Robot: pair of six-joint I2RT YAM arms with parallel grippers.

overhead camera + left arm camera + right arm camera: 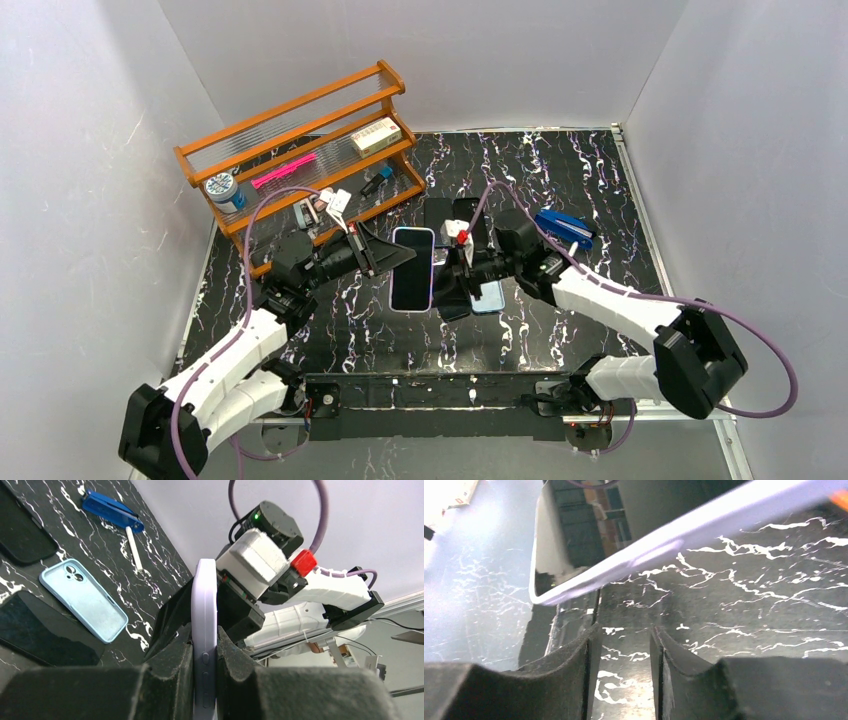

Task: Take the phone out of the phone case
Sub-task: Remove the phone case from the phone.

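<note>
Left gripper (204,647) clamps the edge of the phone (412,268), which sits in its lilac case (204,600) and is held above the table (585,170) mid-workspace, screen up. Right gripper (624,640) hovers just beside the phone's right edge, fingers parted and empty. A blue case (85,600) lies on the table below.

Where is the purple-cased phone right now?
In the overhead view, the phone is held above the middle of the table by the left gripper, with the right gripper close on its right.

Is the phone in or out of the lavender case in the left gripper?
In: the dark-screened phone fills the lavender case, clamped in the left gripper.
</note>
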